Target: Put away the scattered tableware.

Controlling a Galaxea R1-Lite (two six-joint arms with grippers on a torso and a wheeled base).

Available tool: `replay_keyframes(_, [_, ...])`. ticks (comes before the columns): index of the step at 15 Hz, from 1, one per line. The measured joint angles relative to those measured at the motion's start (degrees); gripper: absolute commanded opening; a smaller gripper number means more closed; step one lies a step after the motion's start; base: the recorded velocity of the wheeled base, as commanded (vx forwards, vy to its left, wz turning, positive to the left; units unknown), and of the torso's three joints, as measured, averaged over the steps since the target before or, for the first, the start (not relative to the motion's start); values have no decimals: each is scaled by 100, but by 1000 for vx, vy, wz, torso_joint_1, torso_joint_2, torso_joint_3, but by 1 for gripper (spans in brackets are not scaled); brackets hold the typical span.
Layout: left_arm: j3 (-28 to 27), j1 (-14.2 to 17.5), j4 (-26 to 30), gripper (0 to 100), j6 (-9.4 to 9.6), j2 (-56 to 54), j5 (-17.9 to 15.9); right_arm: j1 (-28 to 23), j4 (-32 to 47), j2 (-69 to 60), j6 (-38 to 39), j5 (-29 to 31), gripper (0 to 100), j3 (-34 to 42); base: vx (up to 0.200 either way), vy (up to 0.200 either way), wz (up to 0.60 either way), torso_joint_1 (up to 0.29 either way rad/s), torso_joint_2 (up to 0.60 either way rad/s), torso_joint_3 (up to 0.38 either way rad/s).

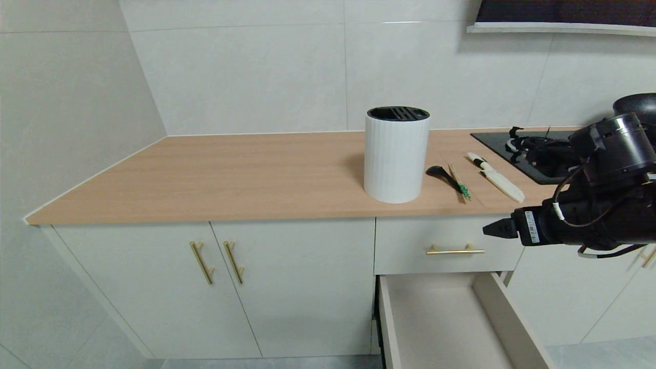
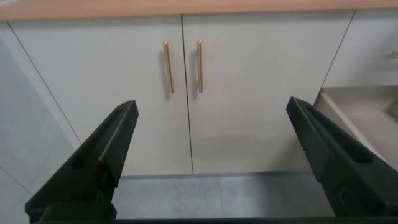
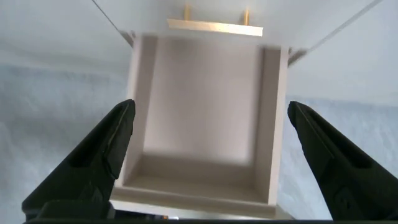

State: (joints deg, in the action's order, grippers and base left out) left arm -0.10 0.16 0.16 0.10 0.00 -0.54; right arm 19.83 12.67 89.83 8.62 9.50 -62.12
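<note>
the knife (image 1: 496, 178), the chopsticks (image 1: 459, 183) and the black spoon (image 1: 442, 174) lie side by side near the front edge of the counter (image 1: 205, 179), toward its right end, just right of the white slotted holder (image 1: 396, 155); the spoon's bowl is closest to the holder and the knife is farthest from it. below them a drawer (image 1: 435, 318) stands pulled out with nothing in it. the right gripper (image 3: 210, 106) hangs over that drawer with its fingers spread wide and nothing between them. the left gripper (image 2: 211, 104) is low, facing the cabinet doors (image 2: 249, 93), equally wide and bare. the step in hand looks like fetching the first piece: the right arm should rise above the counter's edge, come down over the spoon's handle rather than the bowl, square the fingers across it and close only once both sides are bracketed. whether pieces belong in the holder or the drawer is unclear. the arm covers part of the stove (image 1: 533, 154), the drawer's front is cut off, and the number of chopsticks is too fine to count.
</note>
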Motion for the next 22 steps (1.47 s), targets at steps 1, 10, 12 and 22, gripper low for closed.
replay_keyframes(1, [-1, 0, 2, 100, -2, 0, 0, 0, -74, 16, -2, 0, 100, -6, 0, 0, 0, 51, -124, -80])
replay_keyframes(10, [0, 0, 2, 100, 0, 0, 0, -182, -1540, 1172, 110, 62, 100, -1125, 0, 0, 0, 4, -8, -6])
replay_keyframes(12, [0, 0, 2, 100, 0, 0, 0, -283, -1646, 1421, 117, 62, 100, -1196, 0, 0, 0, 0, 0, 0])
replay_keyframes(22, [0, 0, 2, 100, 0, 0, 0, -517, -1882, 2538, 279, 169, 100, -1624, 0, 0, 0, 0, 0, 0])
